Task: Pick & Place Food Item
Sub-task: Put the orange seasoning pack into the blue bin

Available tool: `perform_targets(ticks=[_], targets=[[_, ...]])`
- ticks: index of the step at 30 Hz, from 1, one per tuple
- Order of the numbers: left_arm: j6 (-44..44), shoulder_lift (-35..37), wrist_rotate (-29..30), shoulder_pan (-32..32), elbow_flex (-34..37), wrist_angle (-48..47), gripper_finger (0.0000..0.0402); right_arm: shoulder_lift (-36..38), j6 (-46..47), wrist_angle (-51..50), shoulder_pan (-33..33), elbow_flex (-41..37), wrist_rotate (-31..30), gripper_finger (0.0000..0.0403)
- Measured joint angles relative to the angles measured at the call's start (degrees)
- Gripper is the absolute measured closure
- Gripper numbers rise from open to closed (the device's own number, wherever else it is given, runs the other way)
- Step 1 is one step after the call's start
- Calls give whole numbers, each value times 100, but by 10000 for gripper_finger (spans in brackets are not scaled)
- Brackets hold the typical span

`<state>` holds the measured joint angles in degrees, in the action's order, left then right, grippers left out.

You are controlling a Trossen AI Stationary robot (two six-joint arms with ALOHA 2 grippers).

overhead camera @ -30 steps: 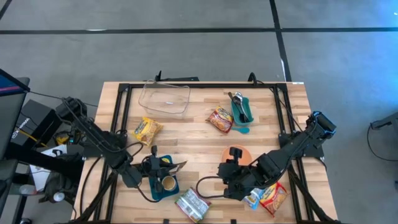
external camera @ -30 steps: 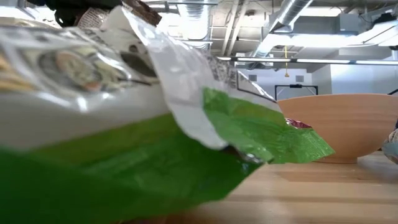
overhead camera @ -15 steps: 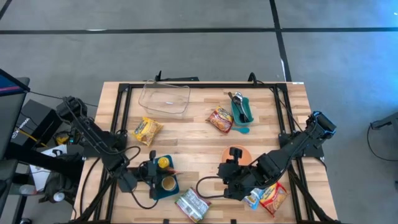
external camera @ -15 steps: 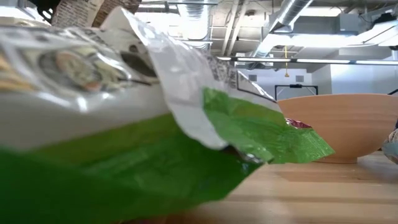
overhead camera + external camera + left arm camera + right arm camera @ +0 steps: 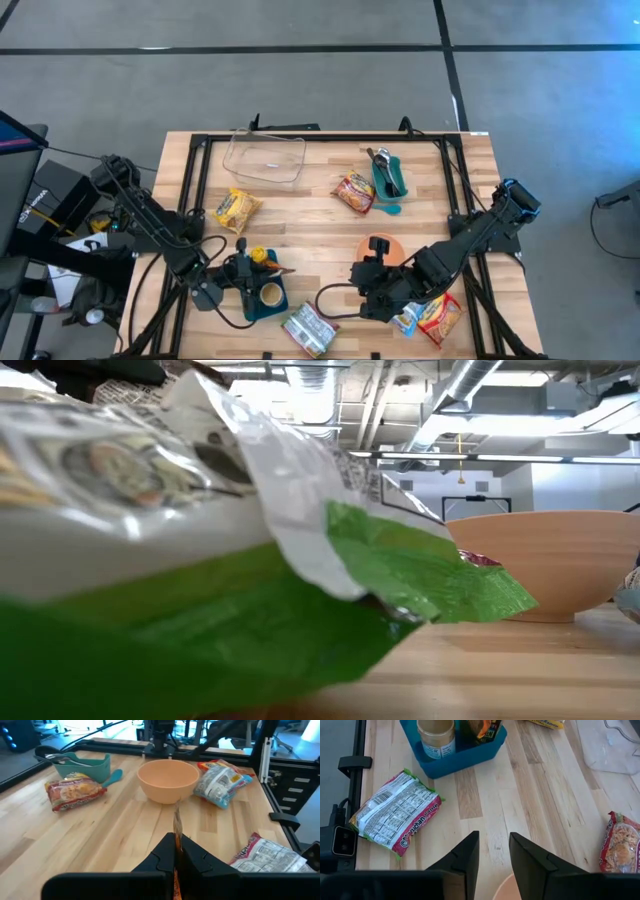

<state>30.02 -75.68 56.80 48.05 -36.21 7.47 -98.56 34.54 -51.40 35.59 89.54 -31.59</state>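
High view: a slatted light-wood desk [image 5: 320, 215] in a black metal frame carries a clear plastic container [image 5: 265, 160], a teal utensil holder [image 5: 388, 176], a salmon bowl [image 5: 385, 250] and several crinkled noodle packets. The left pincer [image 5: 262, 270] is closed on a thin, flat orange-brown food packet [image 5: 272, 268], held edge-on above the blue bin [image 5: 262, 295] that contains a round tan-lidded jar [image 5: 269, 295]. The right pincer [image 5: 372, 247] sits over the bowl.

Low view: a glossy white-and-green noodle packet [image 5: 200, 570] fills the foreground; the smooth bowl [image 5: 545, 565] stands behind it.

Left wrist view: the grip shows here too, with the dark fingers [image 5: 192, 854] pressed together on the packet's [image 5: 177, 832] narrow upright edge.

Right wrist view: the right pincer's fingers [image 5: 465, 857] stand slightly apart, holding nothing, above bare wood; the bin [image 5: 452, 750] lies beyond.
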Motion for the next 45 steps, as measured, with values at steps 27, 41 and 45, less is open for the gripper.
perform_targets(ticks=[27,41,45], targets=[[463,0,-209,6,0,154,401,0,0,2,1,0,1,302],[942,70,-38,219,0,-274,401,0,0,0,2,0,4,302],[936,70,-169,216,0,-482,401,0,0,1,2,0,4,302]])
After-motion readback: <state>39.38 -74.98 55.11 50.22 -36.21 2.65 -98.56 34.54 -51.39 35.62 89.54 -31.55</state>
